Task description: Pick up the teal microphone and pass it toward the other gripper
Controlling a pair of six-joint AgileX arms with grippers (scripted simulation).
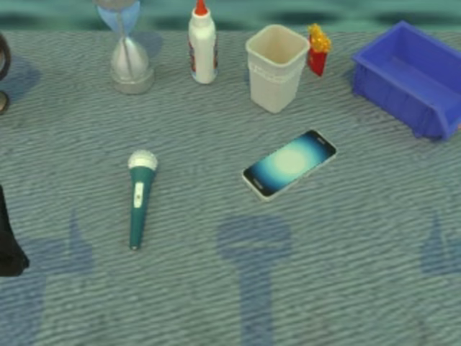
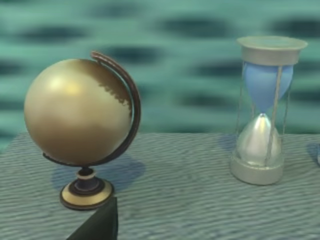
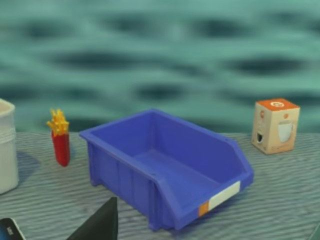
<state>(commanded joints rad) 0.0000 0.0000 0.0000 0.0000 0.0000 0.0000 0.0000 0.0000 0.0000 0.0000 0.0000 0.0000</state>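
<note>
The blue bin (image 3: 165,167) and the white cup (image 1: 276,66) held nothing visible. The teal microphone (image 1: 140,196) lay flat, right of the left gripper (image 1: 9,249) at the table's left edge; whether its fingers were apart could not be told. A phone (image 1: 289,163), glue bottle (image 1: 202,45), hourglass (image 2: 265,112) and globe (image 2: 80,120) stood beyond.
</note>
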